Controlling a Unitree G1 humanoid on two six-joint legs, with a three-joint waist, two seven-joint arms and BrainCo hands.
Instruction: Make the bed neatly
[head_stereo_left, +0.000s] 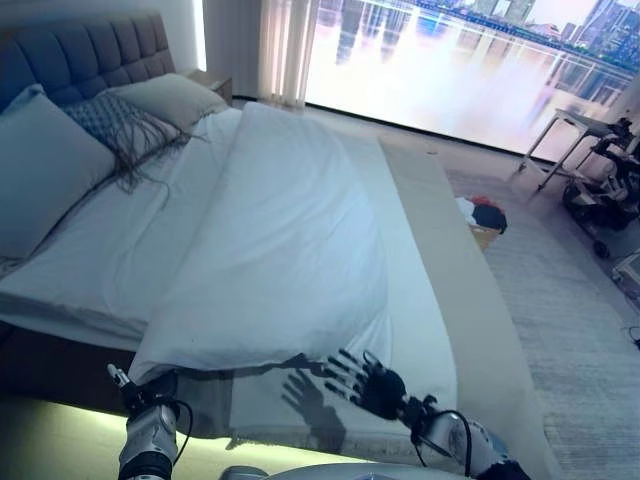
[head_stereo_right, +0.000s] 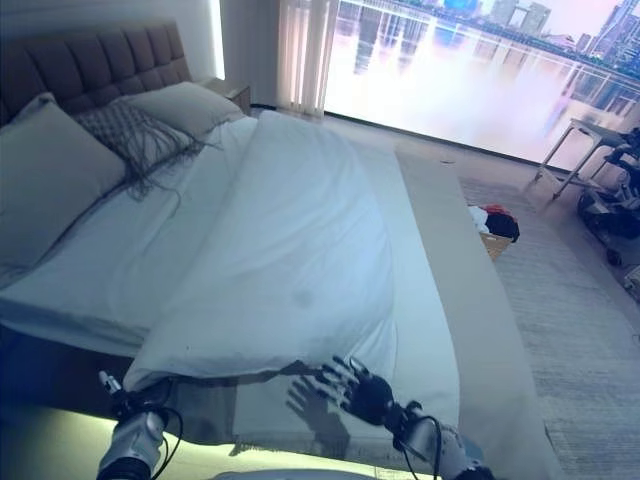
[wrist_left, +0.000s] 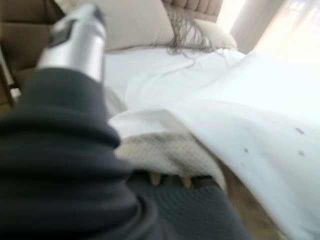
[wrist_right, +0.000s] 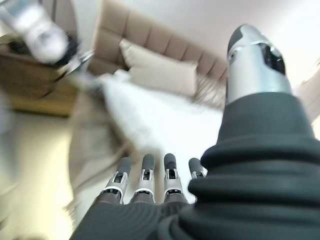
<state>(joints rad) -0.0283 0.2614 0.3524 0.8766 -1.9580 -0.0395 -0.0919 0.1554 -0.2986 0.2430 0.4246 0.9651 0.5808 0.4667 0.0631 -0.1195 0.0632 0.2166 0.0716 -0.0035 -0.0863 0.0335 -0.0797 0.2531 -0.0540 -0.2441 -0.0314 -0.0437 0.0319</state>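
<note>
We see the fingers (wrist_right: 145, 175) of the right hand (head_stereo_left: 372, 382) straight and spread wide, holding nothing, and the hand hovers just past the near edge of the white duvet (head_stereo_left: 290, 250), above the beige bed cover (head_stereo_left: 290, 415) where its shadow falls. The left hand (head_stereo_left: 140, 390) is at the near left corner of the duvet; its fingers are under the cloth, but they do not grip it. In the left wrist view only the thumb (wrist_left: 77, 40) shows, and past the dark cover we see the duvet corner lying over a textured beige layer. The duvet lies across the middle of the bed (head_stereo_left: 440, 260), folded over itself so that it leaves the white sheet (head_stereo_left: 110, 250) bare on the left side and a strip of sheet bare on the right. At the head of the bed, against the padded headboard (head_stereo_left: 90, 55), we see a large pillow (head_stereo_left: 40, 170), a patterned cushion with fringe (head_stereo_left: 120, 125) and another pillow (head_stereo_left: 175, 98). On the floor to the right of the bed stands a basket with clothes (head_stereo_left: 483, 220), and further away a small table (head_stereo_left: 575, 135).
</note>
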